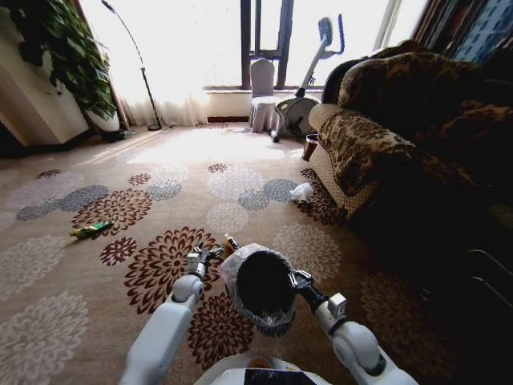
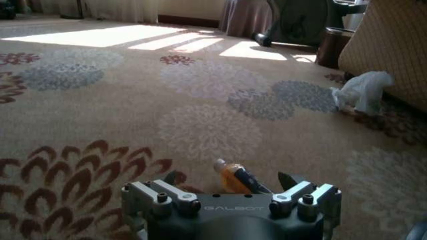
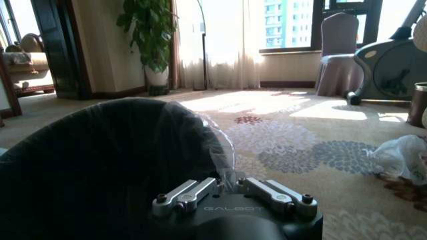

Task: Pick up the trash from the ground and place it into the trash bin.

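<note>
3 bits of trash still lie on the carpet. My right gripper (image 3: 230,192) pinches the trash bin (image 1: 258,287) rim. My left gripper (image 2: 230,192) gapes beside the yellowish wrapper (image 2: 233,177). Farther off wait the green piece (image 1: 90,229) and white plastic bag (image 1: 301,192).

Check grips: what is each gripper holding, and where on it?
Right gripper is shut on the trash bin at its lined rim. Left gripper is open beside the yellowish wrapper, not clamped.
</note>
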You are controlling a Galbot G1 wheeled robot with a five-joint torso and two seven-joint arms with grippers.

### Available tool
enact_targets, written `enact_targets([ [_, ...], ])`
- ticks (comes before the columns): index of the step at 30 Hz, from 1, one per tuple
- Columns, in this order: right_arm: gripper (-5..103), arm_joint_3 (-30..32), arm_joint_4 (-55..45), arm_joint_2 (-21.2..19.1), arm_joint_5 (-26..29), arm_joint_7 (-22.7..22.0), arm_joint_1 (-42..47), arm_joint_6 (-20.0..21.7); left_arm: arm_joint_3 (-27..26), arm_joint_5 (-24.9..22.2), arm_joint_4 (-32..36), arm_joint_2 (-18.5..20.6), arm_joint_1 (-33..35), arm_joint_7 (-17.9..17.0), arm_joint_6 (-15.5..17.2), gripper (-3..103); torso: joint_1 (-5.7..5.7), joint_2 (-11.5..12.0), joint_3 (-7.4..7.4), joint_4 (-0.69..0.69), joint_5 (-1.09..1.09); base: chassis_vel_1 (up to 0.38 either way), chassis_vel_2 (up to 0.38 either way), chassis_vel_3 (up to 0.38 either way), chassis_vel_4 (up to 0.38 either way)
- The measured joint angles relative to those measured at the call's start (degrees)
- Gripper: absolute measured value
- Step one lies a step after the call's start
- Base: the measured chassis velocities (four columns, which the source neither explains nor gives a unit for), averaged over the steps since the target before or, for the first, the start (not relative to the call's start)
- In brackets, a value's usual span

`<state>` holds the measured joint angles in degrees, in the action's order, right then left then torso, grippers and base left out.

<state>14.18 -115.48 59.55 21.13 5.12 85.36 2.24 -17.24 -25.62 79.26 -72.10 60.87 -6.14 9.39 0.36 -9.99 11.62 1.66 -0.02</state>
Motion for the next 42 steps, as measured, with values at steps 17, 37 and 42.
enact_targets([
  [17,4,0.1,-0.5,-2.4,1.7,0.2,-0.3,0.2,6.6,3.2,-17.7,-4.3,-9.5,0.5,-1.3,98,0.04,0.0,0.02,-0.01,0.03,0.000,0.000,0.000,0.000],
  [37,4,1.7,-0.7,-3.7,3.3,0.6,0.4,-0.1,16.1,3.0,-36.7,-10.0,-23.0,-2.1,-6.1,94,0.04,0.0,0.02,-0.01,0.02,0.000,0.000,0.000,0.000],
  [42,4,1.9,-0.7,-3.7,3.5,0.6,0.2,-0.4,17.1,1.0,-41.9,-11.9,-25.9,-2.8,-6.9,94,0.04,0.0,0.02,-0.01,0.03,0.000,0.000,0.000,0.000],
])
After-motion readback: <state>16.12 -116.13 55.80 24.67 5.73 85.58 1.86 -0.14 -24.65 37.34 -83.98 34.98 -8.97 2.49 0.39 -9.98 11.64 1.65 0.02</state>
